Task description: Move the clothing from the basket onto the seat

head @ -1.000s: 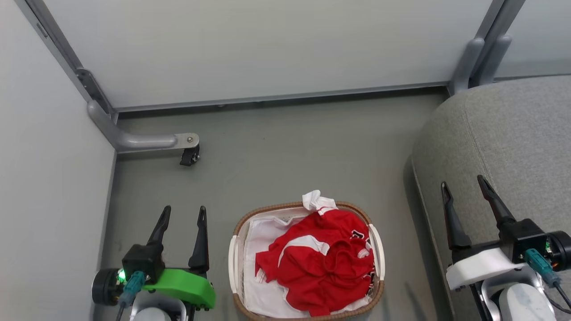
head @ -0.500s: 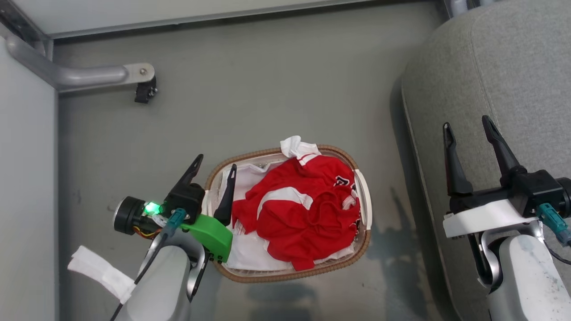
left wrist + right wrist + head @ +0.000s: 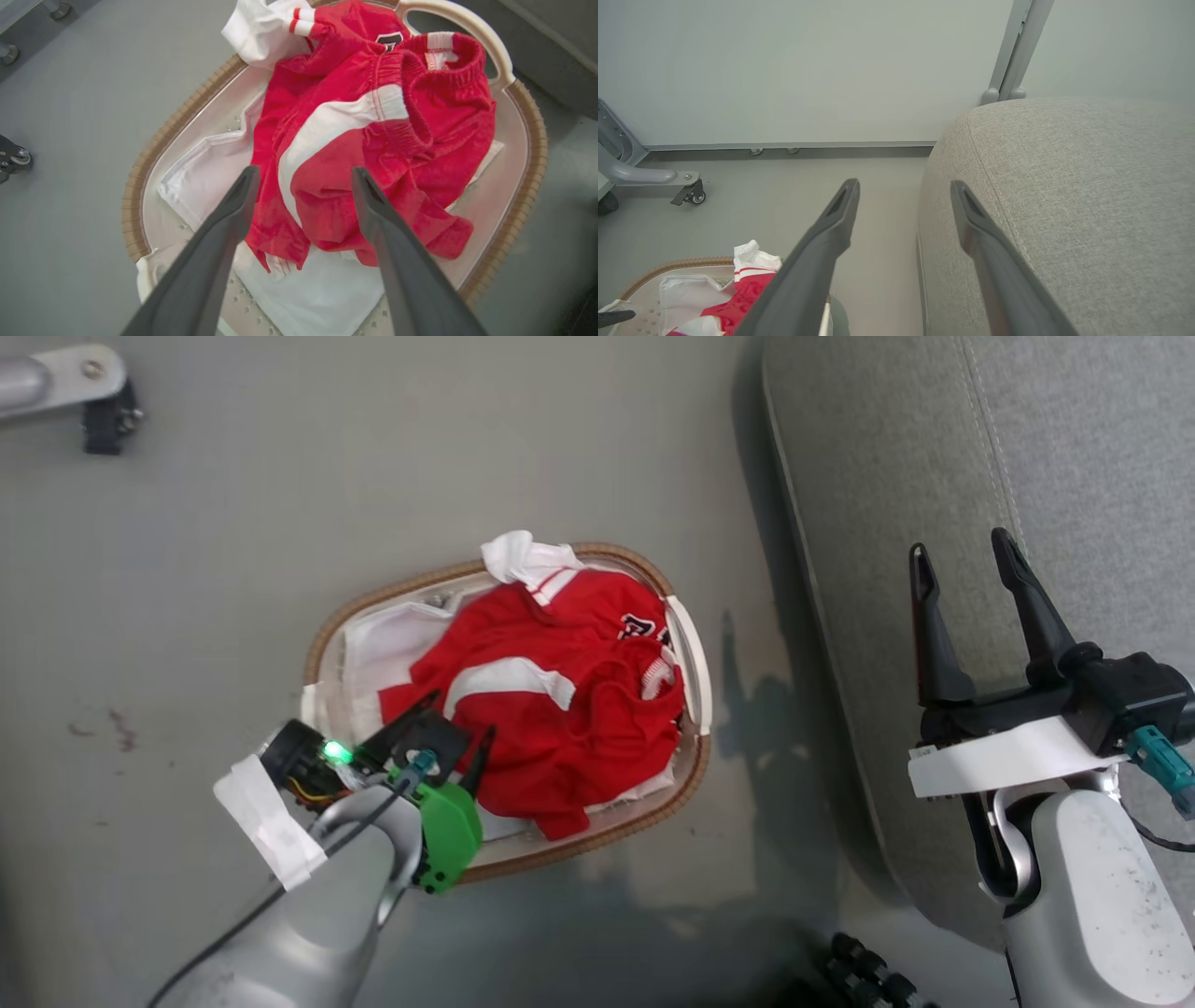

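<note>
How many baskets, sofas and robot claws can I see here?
Oval cream perforated plastic basket with brown woven-look rim: 1
Large grey woven-fabric sofa: 1
Open dark two-fingered grippers: 2 (left gripper, right gripper)
Total: 4

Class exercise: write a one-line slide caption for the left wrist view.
Open left gripper poised over red clothing heaped in the basket, nothing grasped yet.
</note>
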### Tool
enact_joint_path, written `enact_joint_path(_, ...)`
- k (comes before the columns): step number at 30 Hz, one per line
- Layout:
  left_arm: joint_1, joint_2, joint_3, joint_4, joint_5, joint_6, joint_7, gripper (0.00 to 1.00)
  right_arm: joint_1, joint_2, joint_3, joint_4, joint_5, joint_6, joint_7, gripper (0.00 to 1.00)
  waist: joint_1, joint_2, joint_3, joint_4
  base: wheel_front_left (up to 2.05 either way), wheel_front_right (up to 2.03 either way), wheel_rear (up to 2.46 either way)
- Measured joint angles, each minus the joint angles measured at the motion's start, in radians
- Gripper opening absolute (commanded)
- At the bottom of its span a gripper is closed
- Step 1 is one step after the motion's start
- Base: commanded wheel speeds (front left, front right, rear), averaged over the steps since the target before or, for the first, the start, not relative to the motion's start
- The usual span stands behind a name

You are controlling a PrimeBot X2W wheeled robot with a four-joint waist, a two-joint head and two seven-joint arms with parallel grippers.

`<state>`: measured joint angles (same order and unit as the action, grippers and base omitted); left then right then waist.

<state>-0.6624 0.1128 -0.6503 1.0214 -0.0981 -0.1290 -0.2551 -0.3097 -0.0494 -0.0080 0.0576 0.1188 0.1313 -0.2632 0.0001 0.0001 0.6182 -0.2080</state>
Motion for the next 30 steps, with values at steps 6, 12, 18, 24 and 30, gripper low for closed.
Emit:
enact_joint_path(6,-0.083,0.015,-0.051,0.095,-0.015,0.000,0.008,1.00,-0.014,0.000,0.020,0.002,0.042,0.000,0.000,1.00,0.0000,0.0000,0.077,-0.053,0.00,0.00,0.00)
enact_joint_path(12,-0.138,0.027,-0.112,0.164,-0.038,0.000,0.031,1.00,-0.031,0.000,0.050,0.002,0.080,0.000,0.000,1.00,0.0000,0.0000,0.147,-0.110,0.00,0.00,0.00)
enact_joint_path(18,-0.155,0.021,-0.143,0.194,-0.091,0.000,0.052,0.38,-0.031,0.000,0.063,0.003,0.092,0.000,0.000,1.00,0.0000,0.0000,0.179,-0.148,0.00,0.00,0.00)
enact_joint_path(24,-0.156,0.000,-0.185,0.188,-0.142,0.000,0.040,0.00,-0.031,0.000,0.060,0.012,0.090,0.000,0.000,1.00,0.0000,0.0000,0.174,-0.155,0.00,0.00,0.00)
enact_joint_path(30,-0.151,-0.006,-0.215,0.173,-0.187,0.000,0.015,0.00,-0.031,0.001,0.050,0.024,0.072,0.000,0.000,1.00,0.0000,0.0000,0.136,-0.132,0.00,0.00,0.00)
